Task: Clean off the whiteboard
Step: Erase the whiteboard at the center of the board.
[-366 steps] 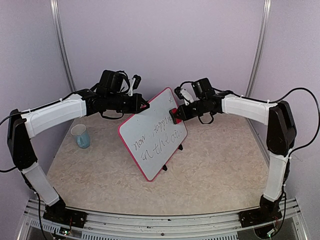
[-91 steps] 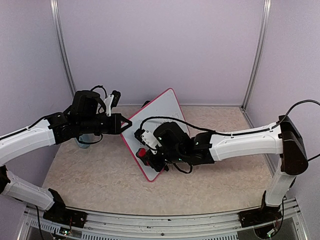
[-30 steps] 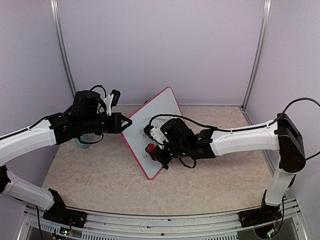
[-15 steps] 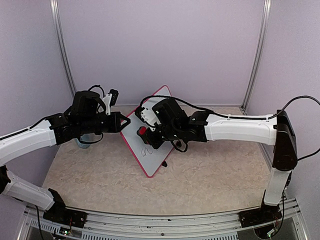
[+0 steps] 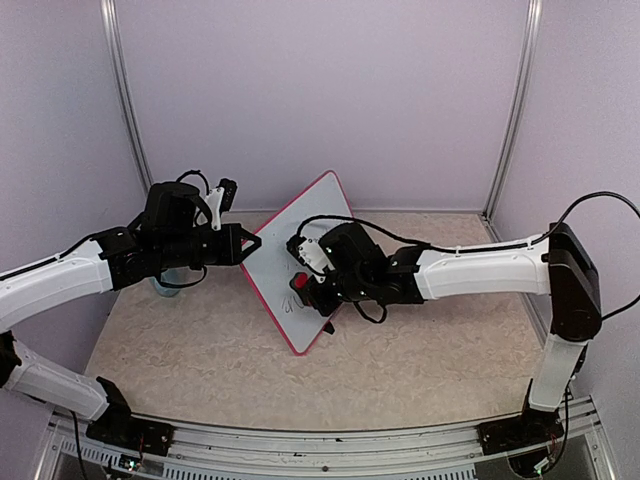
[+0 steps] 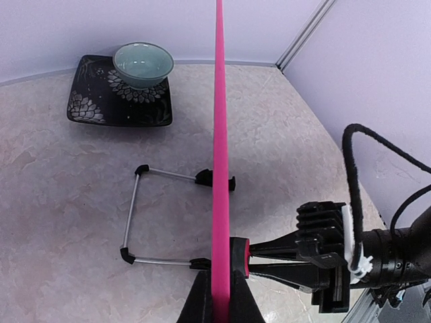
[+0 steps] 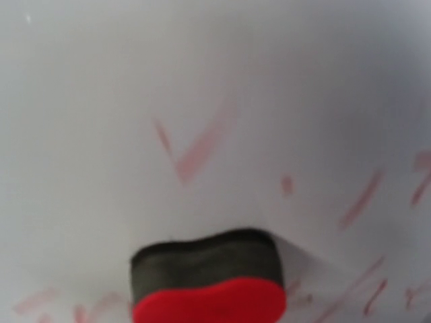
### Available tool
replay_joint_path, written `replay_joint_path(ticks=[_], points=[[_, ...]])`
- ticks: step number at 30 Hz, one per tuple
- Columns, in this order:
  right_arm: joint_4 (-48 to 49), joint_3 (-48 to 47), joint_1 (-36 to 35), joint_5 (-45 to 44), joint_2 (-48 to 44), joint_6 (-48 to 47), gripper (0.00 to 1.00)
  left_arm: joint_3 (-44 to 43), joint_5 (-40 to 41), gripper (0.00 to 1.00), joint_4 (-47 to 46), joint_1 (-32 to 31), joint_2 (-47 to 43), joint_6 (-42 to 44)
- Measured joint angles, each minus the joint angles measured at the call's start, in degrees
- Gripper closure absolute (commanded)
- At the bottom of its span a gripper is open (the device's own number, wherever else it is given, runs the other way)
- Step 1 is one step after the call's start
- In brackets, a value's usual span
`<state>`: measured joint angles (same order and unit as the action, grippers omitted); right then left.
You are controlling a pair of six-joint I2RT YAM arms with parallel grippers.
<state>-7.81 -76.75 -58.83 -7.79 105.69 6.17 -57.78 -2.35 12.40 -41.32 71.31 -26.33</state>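
The whiteboard [image 5: 322, 215] with its pink-red frame stands tilted mid-table. A few dark marks remain near its lower part [image 5: 296, 309]. My left gripper [image 5: 248, 243] is shut on the board's left edge; in the left wrist view its fingers [image 6: 200, 304] clamp the pink frame [image 6: 220, 134], seen edge-on. My right gripper [image 5: 305, 285] is shut on the red-and-black eraser [image 5: 298, 284] and presses it flat against the board face. The eraser [image 7: 207, 282] fills the bottom of the right wrist view, on white board [image 7: 215, 81] with faint red smears. It also shows in the left wrist view [image 6: 241, 258].
Behind the board lie its wire stand [image 6: 133, 215] and a black patterned plate [image 6: 91, 101] carrying a pale green bowl [image 6: 143, 64]. A light-blue cup [image 5: 160, 284] is mostly hidden behind my left arm. Purple walls close in the back and both sides.
Most of the writing is gone from the board. In the last second my right gripper swept the eraser up-left, then back down. My left gripper still grips the edge.
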Motion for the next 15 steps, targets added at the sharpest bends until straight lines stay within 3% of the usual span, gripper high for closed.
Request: replay_joint_path(ticks=[8,15], points=[[-4.07,-2.21,0.15,0.24,0.48,-0.11,1.0,0.0,-0.44,1.0,-0.35,-0.02,0.02,-0.22],[-9.68,-15.89,0.15,-0.46,2.97,-3.28,1.0,0.0,0.09,1.0,-0.13,-0.02,0.02,-0.26]])
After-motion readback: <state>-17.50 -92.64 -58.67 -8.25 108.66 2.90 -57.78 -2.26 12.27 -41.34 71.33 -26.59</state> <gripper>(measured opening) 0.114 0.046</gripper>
